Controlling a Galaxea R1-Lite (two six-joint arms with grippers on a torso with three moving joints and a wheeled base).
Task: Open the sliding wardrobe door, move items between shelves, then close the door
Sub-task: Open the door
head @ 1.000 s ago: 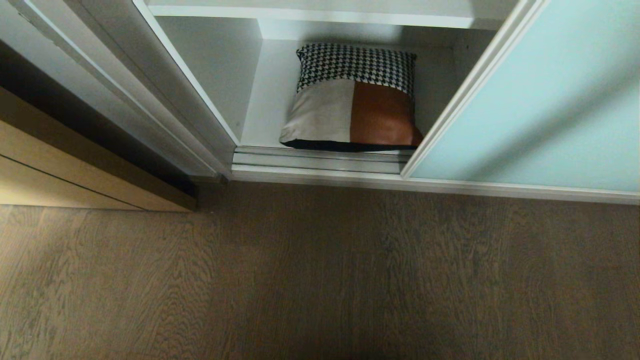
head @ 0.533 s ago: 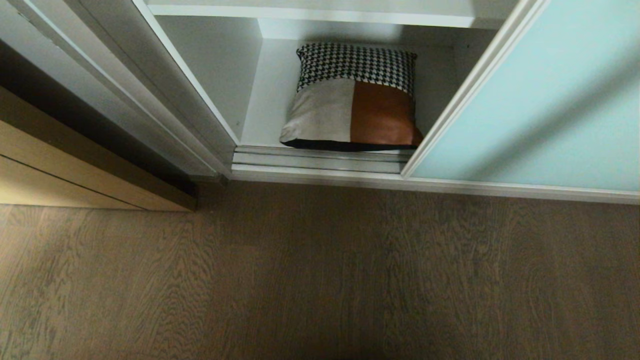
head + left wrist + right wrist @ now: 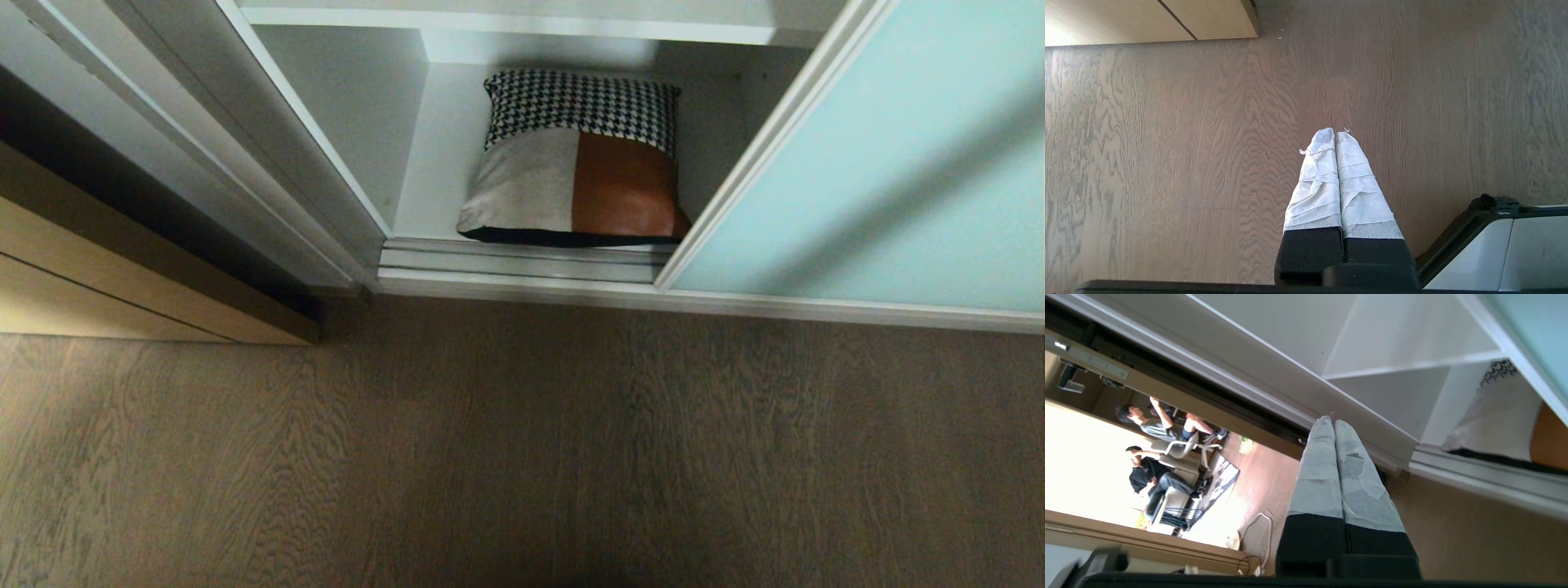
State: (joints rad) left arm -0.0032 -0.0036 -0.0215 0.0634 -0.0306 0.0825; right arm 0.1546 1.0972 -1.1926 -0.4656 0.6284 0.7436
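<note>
Cushion on the bottom shelf, door slid aside

The cushion [image 3: 575,159] lies flat on the lowest shelf [image 3: 433,188], left of the door [image 3: 882,180] and just behind the track [image 3: 522,261]. It looks soft and light, the leather patches likely slick; pinch an upper corner or the top seam. Right gripper [image 3: 1333,422] is closed, empty, short of the shelf; left gripper [image 3: 1335,134] is closed over the floor [image 3: 1167,143].
</note>
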